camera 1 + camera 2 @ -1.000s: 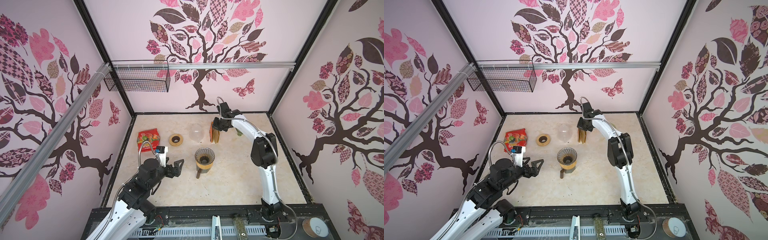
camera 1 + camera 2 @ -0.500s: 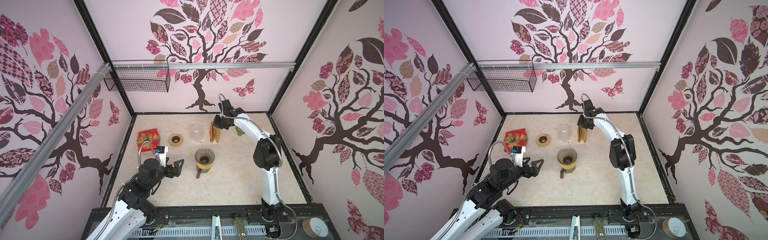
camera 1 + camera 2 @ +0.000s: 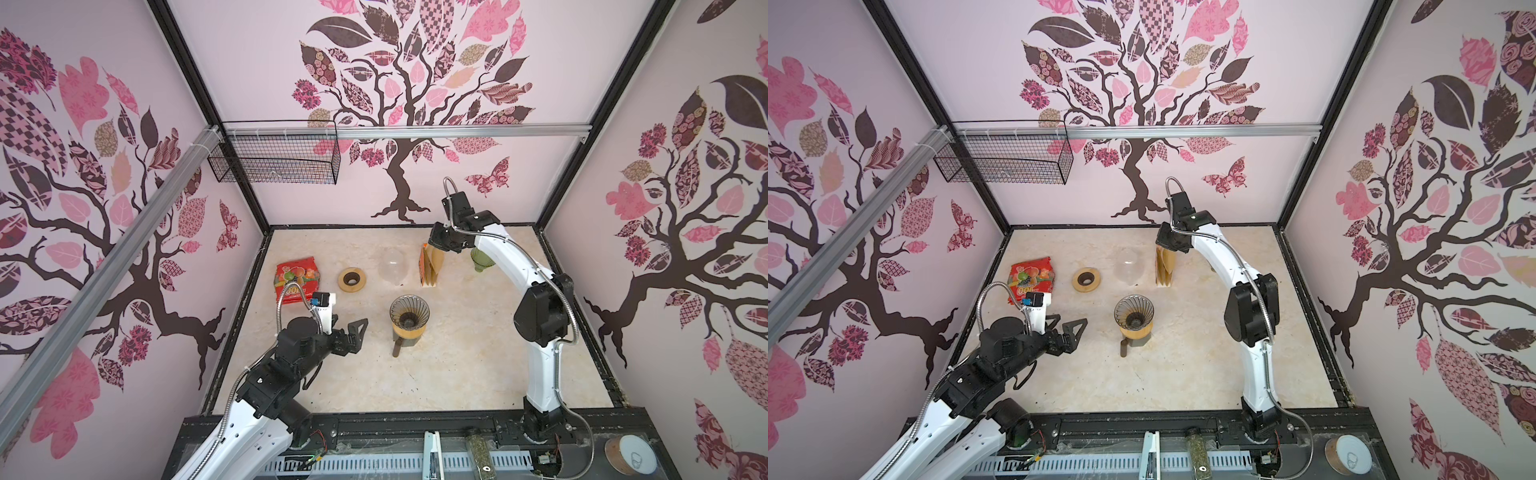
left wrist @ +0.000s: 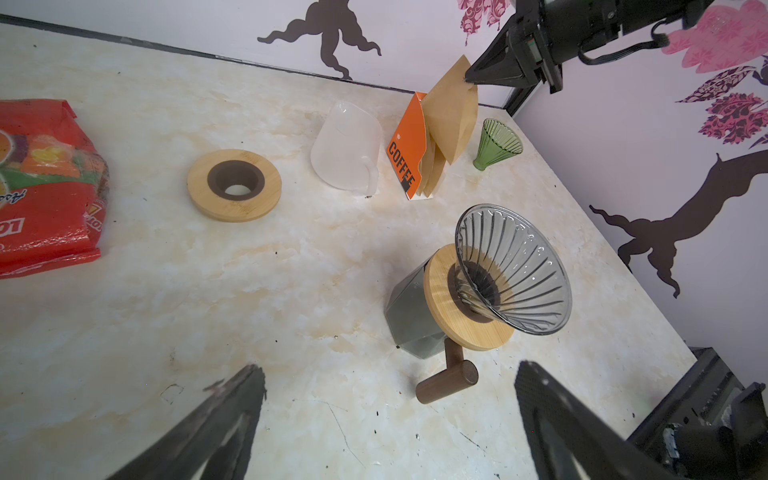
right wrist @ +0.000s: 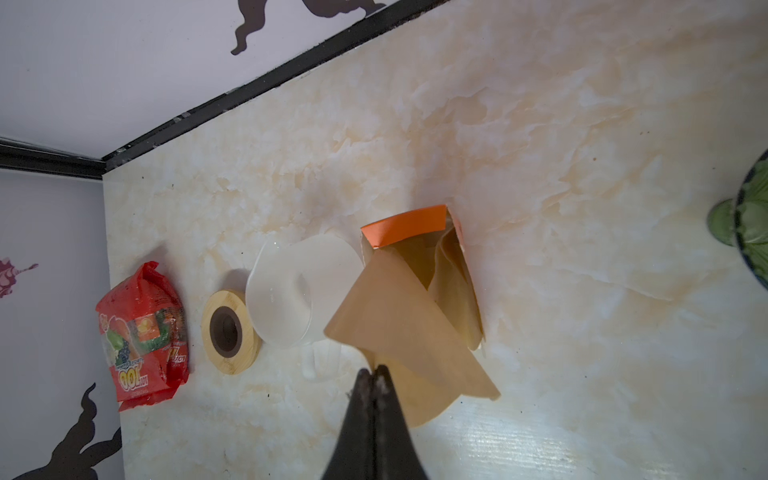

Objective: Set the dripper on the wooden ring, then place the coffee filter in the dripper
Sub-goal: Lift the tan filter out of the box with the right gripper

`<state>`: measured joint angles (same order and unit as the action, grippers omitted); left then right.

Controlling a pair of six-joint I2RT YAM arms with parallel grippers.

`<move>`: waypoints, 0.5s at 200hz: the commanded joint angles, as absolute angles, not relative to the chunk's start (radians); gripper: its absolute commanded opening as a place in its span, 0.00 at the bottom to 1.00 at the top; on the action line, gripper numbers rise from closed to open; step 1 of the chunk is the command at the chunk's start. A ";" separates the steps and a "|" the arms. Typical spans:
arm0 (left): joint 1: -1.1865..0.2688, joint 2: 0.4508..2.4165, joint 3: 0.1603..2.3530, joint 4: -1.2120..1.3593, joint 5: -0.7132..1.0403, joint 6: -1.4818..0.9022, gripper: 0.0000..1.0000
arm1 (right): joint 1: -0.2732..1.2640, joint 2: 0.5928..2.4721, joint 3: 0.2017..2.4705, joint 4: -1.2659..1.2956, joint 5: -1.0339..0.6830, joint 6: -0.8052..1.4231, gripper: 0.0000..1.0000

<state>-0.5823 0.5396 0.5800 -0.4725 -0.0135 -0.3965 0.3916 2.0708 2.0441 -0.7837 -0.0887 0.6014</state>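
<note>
Right wrist: filter [image 5: 395,328] in right gripper [image 5: 374,370]

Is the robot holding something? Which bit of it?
Yes. The right gripper pinches a brown coffee filter by its top corner. The left gripper is open and holds nothing.

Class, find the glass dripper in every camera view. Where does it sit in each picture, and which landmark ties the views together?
Top view: glass dripper just right of centre, below the middle.
Top view: glass dripper just left of centre, below the middle.
Left wrist: glass dripper right of centre.
Right wrist: not in it.
Shared landmark: wooden ring, in all four views.
</note>
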 commanded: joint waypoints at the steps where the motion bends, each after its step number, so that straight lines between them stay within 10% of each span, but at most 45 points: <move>1: -0.578 0.544 0.559 -0.450 -0.006 -0.403 0.97 | 0.400 1.968 2.090 -0.812 -0.073 0.580 0.00; 100: -0.573 0.557 0.561 -0.448 0.012 -0.415 0.97 | 0.403 1.815 2.120 -0.890 -0.164 0.566 0.00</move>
<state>-0.5800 0.5571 0.5800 -0.4717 0.0048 -0.4080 0.3920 1.8973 2.0621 -0.8314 -0.1280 0.5846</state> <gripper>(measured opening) 0.972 0.045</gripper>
